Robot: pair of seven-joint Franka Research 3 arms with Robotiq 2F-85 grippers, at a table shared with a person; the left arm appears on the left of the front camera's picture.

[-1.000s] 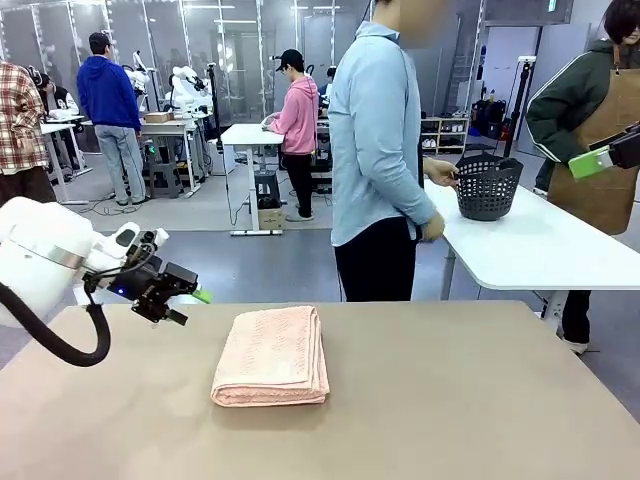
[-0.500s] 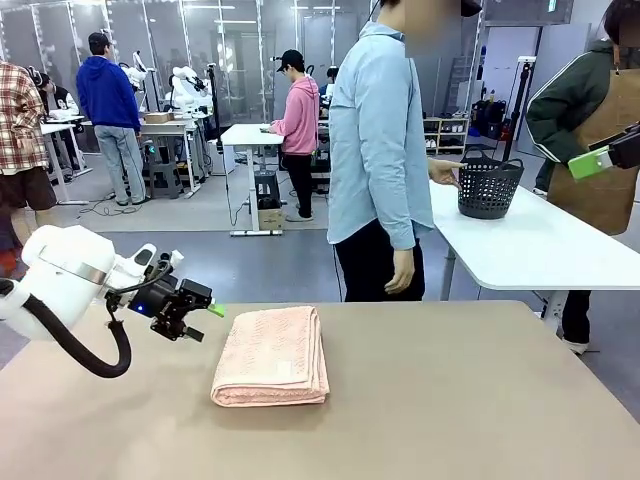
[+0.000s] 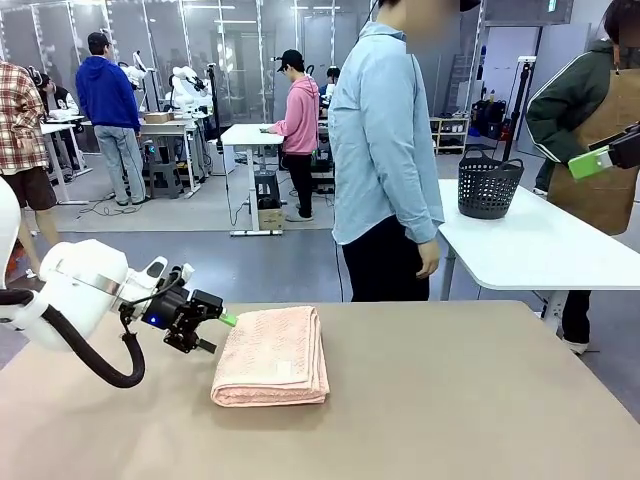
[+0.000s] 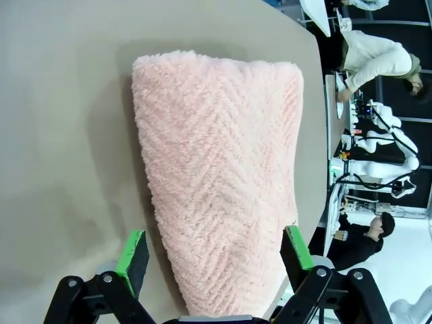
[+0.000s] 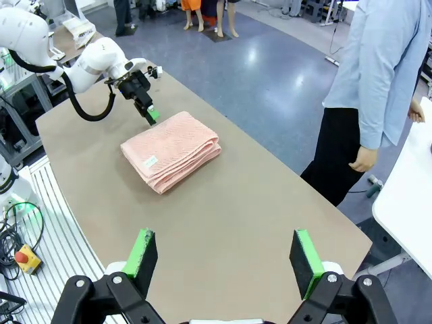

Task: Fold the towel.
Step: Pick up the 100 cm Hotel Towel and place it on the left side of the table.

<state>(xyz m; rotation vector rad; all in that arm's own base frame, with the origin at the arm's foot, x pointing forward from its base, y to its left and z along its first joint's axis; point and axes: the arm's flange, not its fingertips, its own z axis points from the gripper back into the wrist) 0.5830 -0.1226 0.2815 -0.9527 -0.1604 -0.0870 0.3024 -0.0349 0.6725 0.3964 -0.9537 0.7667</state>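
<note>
The salmon-pink towel (image 3: 270,355) lies folded in a thick rectangle on the tan table (image 3: 460,400), left of centre. My left gripper (image 3: 217,333) is at the towel's left edge, low over the table and open. In the left wrist view the towel (image 4: 223,169) stretches away with its near end between the green pads (image 4: 133,251) of the left gripper (image 4: 214,251). My right gripper (image 5: 224,258) hangs open high above the table with nothing between its fingers, and looks down on the towel (image 5: 172,150) and the left gripper (image 5: 150,113).
A person in a light blue shirt (image 3: 385,150) stands at the table's far edge. Behind, on the right, a white table (image 3: 540,250) holds a dark basket (image 3: 488,187). The tan table is bare right of the towel.
My left arm has moved right and down, and its open fingers have reached the towel's left edge. The person at the far side has turned and let go of the basket.
</note>
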